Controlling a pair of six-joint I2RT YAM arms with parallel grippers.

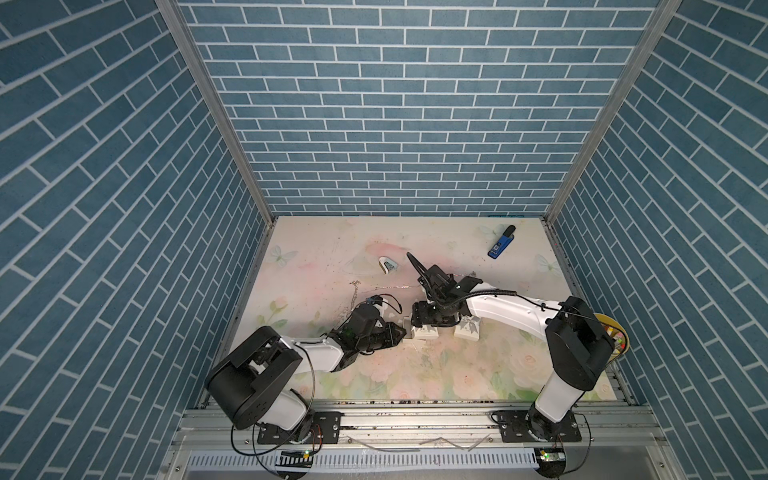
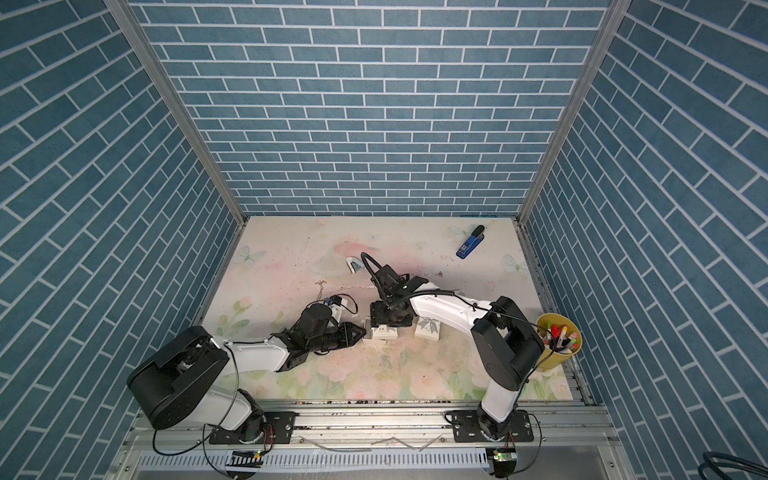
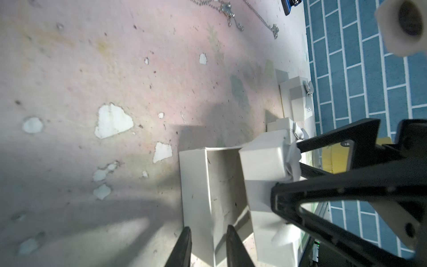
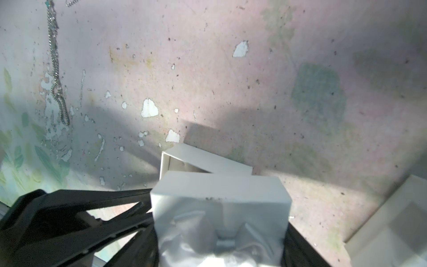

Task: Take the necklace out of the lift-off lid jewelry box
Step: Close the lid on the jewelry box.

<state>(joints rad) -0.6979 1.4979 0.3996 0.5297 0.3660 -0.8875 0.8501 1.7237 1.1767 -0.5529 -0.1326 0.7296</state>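
Note:
The white jewelry box base (image 3: 196, 185) stands open on the floral table, also seen in the right wrist view (image 4: 208, 161). Its white lid with a grey bow (image 3: 263, 161) hangs lifted just off the base, with my right gripper (image 4: 221, 231) shut on its sides. In both top views the lid (image 1: 424, 330) (image 2: 382, 331) sits under that gripper. My left gripper (image 3: 210, 245) straddles the base's near wall, one finger outside and one inside, with a gap still showing. The necklace is hidden; the part of the box's inside that shows is bare.
A second white box with a bow (image 1: 467, 328) (image 4: 392, 219) stands just right of the lid. Silver chains (image 1: 354, 291) (image 3: 227, 10) (image 4: 55, 76) lie loose on the table behind. A blue stapler (image 1: 500, 243) lies far back right, and a yellow pen cup (image 2: 559, 340) at the right edge.

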